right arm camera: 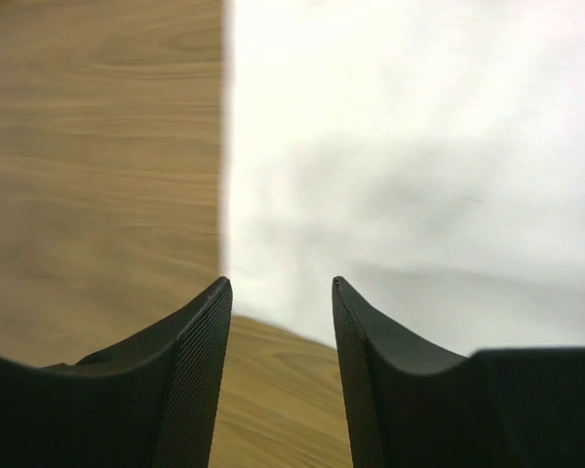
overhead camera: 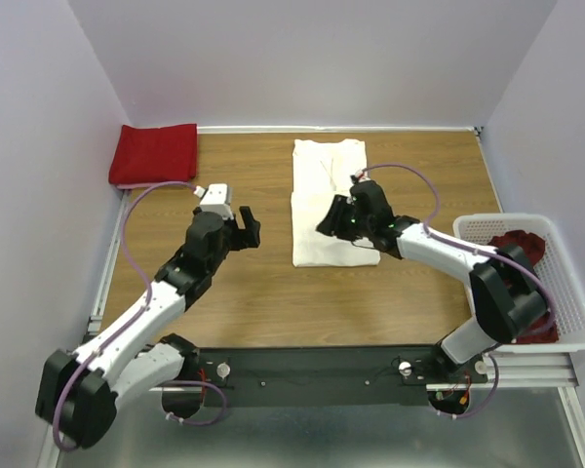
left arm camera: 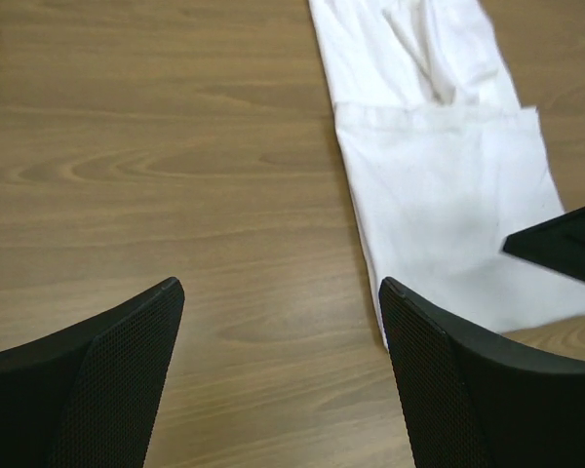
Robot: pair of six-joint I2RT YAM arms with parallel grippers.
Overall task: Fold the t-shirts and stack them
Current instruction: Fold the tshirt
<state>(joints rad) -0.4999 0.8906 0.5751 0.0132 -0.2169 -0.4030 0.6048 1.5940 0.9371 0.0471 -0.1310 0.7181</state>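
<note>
Cream-white t-shirt lies flat mid-table, already folded lengthwise into a long strip, with one cross-crease about halfway down. Bright red t-shirt sits folded well off to the cream shirt's far left. Dark red t-shirt is bunched in the white basket to the cream shirt's right, not yet folded.

Right gripper hovers over the cream shirt's near-left part. Its wrist view shows the jaws a little apart with nothing between them and the shirt's left edge just beyond the tips. Whether the tips touch cloth is hard to say from this angle. Left gripper is to the cream shirt's left, above bare wood, jaws spread wide and empty. The strip is ahead of it and to its right.

Handling judgement: thin cotton, light, floppy, no stiffness. It will sag and drag if lifted by one point, and the stacked layers can slip apart. A grip likely has to take all layers at once.

Best hold is probably the two near corners, one per gripper, pinching low at the edge where cloth meets wood. The near end could then be carried over toward the far end to halve the strip. Nothing here is fragile. The main risk is catching only the top layer and peeling the fold open.
</note>
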